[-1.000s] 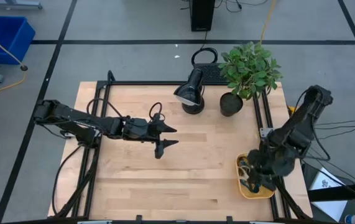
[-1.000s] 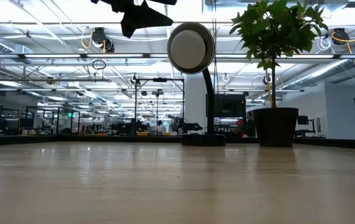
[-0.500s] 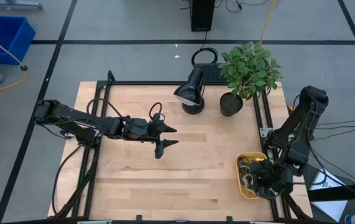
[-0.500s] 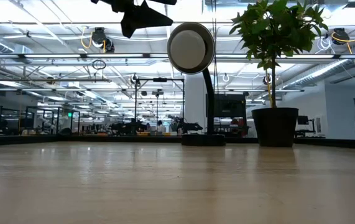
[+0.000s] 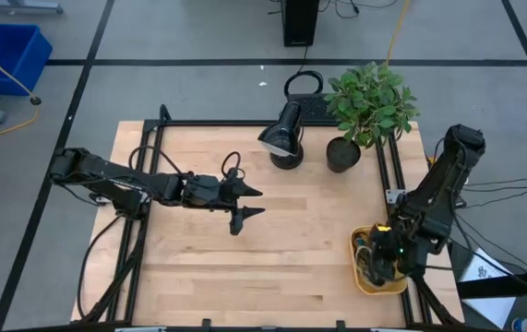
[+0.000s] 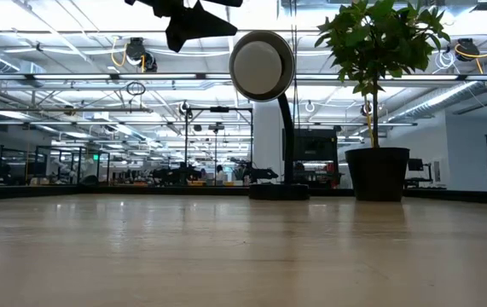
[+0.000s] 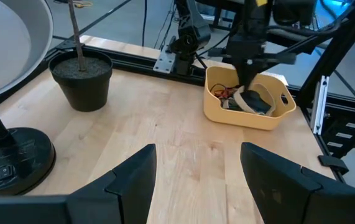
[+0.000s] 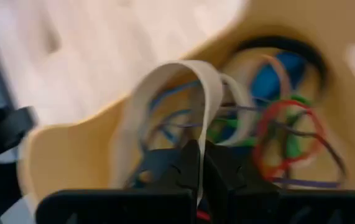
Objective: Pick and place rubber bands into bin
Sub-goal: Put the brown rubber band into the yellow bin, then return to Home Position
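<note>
My right gripper hangs over the bin, jaws clenched on a tan rubber band; next I release it there; left gripper waits, jaws released.

Two arms over a tabletop, one at its middle, one at the bin in your near right corner.

From above, your left pincer hangs over the middle of the tabletop, its fingers apart with nothing between them. Behind it, at the far edge, stands a lamp, with a potted plant just to its right. The bin sits at the right edge near the front, well apart from the plant's pot. Your right pincer is inside the bin, pinched on a wide band that loops up over the other rubber bands lying tangled in the bin.
</note>
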Controlling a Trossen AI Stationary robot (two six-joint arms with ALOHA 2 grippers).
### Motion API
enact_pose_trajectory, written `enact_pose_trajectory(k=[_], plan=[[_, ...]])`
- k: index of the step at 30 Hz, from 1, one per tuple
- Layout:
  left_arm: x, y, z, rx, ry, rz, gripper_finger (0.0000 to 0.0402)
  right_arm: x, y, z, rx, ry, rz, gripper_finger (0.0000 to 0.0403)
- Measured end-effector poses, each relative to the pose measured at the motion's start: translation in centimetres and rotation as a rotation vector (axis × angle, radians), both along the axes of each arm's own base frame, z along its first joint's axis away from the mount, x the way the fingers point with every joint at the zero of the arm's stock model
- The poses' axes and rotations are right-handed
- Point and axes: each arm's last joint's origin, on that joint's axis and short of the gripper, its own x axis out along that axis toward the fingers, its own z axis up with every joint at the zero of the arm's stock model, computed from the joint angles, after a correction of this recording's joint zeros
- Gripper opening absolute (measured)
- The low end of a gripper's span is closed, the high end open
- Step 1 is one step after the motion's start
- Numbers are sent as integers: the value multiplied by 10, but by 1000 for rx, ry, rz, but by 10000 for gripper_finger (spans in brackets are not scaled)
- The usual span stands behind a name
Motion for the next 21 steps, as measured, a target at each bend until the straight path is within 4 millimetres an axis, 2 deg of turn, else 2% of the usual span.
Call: enact_pose_trajectory(k=[3,11,21], plan=[[0,0,0,0,0,0,241,-3,-6,-6,-16,30,-51,5],[0,0,0,0,0,0,241,-4,-8,-9,-20,32,-51,39],[0,0,0,18,1,-7,241,-7,-13,-5,6,38,-48,151]])
